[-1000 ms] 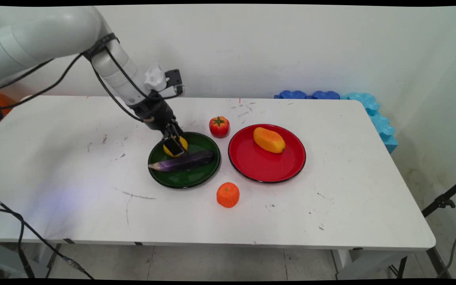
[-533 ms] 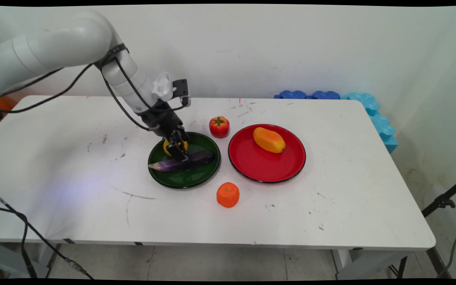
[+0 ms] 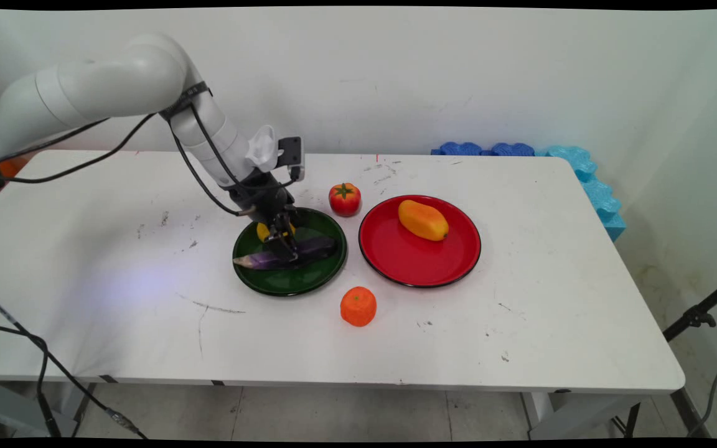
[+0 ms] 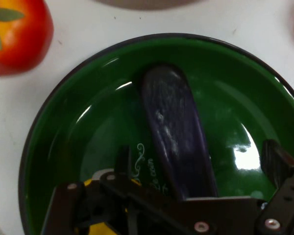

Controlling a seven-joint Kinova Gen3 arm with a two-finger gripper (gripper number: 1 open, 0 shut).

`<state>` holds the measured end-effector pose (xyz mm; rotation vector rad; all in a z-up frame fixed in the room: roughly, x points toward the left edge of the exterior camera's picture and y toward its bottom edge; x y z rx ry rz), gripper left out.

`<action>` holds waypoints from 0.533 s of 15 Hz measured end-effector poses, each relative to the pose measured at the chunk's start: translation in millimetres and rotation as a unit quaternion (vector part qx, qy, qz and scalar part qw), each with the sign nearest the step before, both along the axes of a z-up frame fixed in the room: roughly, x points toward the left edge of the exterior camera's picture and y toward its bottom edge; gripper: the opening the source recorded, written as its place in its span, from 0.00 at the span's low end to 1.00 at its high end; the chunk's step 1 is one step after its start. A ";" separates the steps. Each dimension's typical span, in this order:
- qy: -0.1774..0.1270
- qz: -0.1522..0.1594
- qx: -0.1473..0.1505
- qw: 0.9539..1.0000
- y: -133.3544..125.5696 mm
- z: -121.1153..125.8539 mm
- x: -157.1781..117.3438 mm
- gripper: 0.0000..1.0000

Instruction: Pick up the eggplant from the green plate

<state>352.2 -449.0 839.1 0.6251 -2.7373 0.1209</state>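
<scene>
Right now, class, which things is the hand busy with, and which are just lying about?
At the hand, open astride it: eggplant, with the lemon on the green plate.

Lying about: tomato, orange fruit, mango, red plate.

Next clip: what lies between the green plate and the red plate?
Nothing: in the main view a narrow strip of bare white table separates the green plate from the red plate. The tomato and orange sit beyond either end of that gap.
</scene>
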 end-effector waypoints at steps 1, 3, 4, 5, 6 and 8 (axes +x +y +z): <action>0.000 -0.003 0.000 1.000 -0.1 -2.0 -0.4 1.00; -0.001 -0.006 -0.001 1.000 -0.4 -5.0 -1.2 1.00; -0.001 -0.008 -0.002 1.000 -0.5 -6.8 -1.5 1.00; -0.001 -0.010 -0.002 1.000 -0.6 -8.9 -1.5 1.00; -0.001 -0.011 -0.002 1.000 -0.7 -10.4 -1.6 1.00; -0.001 -0.013 -0.003 1.000 -1.1 -12.7 -1.6 0.00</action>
